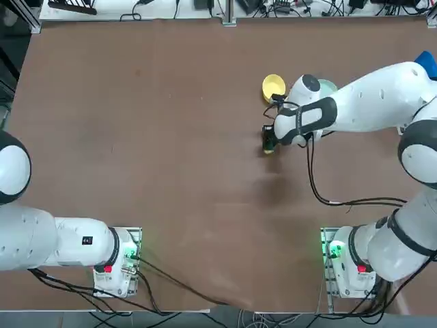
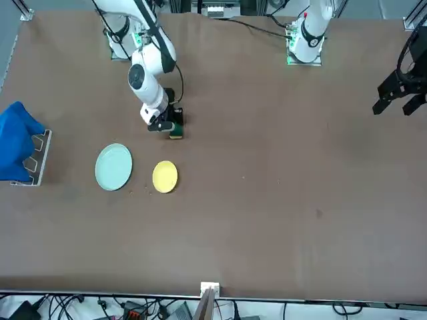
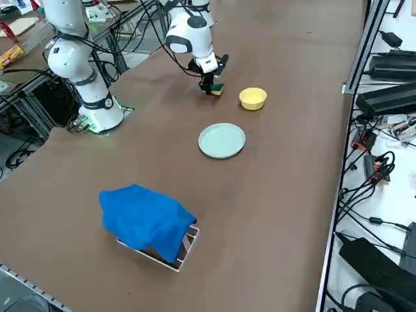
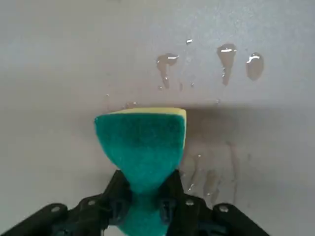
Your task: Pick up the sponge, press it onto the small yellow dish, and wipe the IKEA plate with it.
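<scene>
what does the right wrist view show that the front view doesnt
Only the right wrist view shows the green-topped, yellow-backed sponge pinched narrow between the black fingers, plus water droplets on the table. Only the front view shows the pale blue-green round plate, the small yellow dish and a blue cloth. Both show the right gripper holding the sponge.

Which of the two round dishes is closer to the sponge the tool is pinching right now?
The small yellow dish, just beyond the sponge in the right tool. The IKEA plate, wider and pale blue-green, lies farther off.
</scene>
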Controlling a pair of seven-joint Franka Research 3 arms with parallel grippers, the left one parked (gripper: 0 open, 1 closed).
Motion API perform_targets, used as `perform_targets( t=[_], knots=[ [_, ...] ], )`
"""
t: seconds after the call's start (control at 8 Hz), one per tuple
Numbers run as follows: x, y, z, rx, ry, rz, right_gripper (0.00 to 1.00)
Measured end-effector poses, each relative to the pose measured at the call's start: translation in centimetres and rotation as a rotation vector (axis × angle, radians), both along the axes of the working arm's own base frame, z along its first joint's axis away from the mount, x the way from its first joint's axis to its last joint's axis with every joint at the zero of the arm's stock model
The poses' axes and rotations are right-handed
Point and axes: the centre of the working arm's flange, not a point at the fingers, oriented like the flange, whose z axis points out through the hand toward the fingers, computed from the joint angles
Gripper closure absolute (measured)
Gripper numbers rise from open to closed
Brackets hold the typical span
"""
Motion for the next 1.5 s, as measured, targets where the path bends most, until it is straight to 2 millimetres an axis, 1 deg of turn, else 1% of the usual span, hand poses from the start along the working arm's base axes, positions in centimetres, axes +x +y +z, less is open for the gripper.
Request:
perform_targets(
  t=[0.25, 0.38, 0.5, 0.62, 0.75, 1.0, 1.25, 1.38, 1.5],
  knots=[
    [0.1, 0.0, 0.3, 0.004, -0.007, -0.007, 0.29],
    [0.3, 0.0, 0.8, 0.008, -0.019, -0.01, 0.11],
    [0.6, 0.1, 1.6, 0.016, -0.037, -0.012, 0.01],
    [1.1, 0.1, 2.8, 0.029, -0.063, -0.017, 0.0],
    [1.9, 0.0, 4.7, 0.046, -0.096, -0.026, 0.0],
    [3.9, -1.0, 9.4, 0.088, -0.163, -0.061, 0.0],
    [7.0, -2.4, 14.3, 0.132, -0.182, -0.095, 0.0],
    [9.1, -3.5, 16.7, 0.143, -0.169, -0.1, 0.0],
    [11.4, -5.0, 19.2, 0.141, -0.151, -0.095, 0.0]
  ],
)
